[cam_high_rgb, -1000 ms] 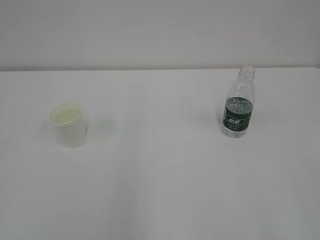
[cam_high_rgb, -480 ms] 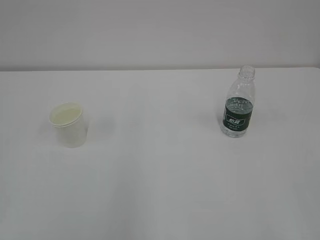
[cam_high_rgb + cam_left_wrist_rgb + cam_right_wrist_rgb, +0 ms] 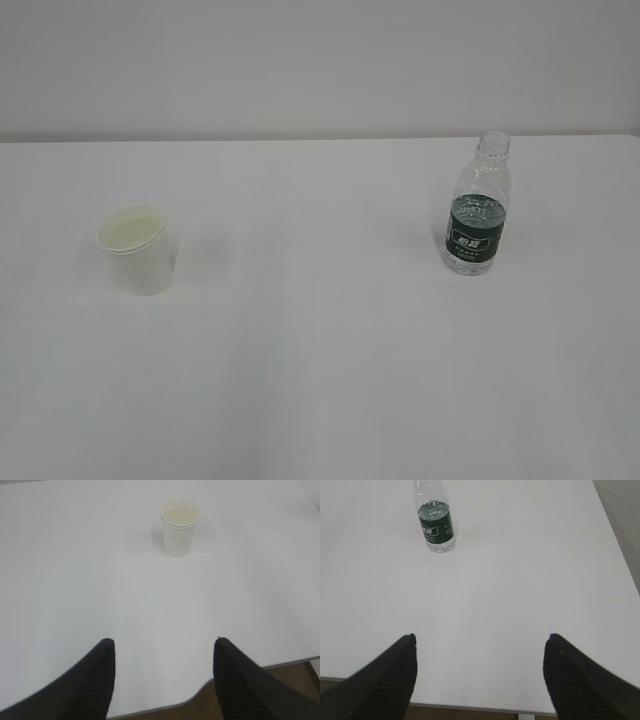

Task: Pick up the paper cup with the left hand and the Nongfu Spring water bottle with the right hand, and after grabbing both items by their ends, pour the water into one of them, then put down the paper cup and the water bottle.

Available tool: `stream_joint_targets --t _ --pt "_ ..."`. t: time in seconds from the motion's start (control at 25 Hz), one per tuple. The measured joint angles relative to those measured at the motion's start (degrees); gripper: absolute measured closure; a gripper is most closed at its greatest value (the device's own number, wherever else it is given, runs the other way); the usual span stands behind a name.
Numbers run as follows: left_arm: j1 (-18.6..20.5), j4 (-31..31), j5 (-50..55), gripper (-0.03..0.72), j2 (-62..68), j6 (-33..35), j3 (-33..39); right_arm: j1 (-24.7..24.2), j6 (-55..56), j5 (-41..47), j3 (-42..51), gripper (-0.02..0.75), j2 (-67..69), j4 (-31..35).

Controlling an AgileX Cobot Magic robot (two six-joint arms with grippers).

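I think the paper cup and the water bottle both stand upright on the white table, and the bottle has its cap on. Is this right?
Not quite. The water bottle has no cap: in the exterior view its neck ends in an open mouth. The rest holds: the paper cup and the bottle both stand upright on the white table.

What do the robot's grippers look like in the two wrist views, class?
Only fingers show. The left gripper has two black, matte, finely ribbed fingers with rounded tips. The right gripper looks the same. No cables, markings or arm links are visible.
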Motion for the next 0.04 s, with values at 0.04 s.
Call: stream_joint_targets --t 0.04 --pt "0.00 0.00 0.00 0.246 0.00 0.00 0.00 0.00 0.00 0.00 0.00 0.150 0.00 0.00"
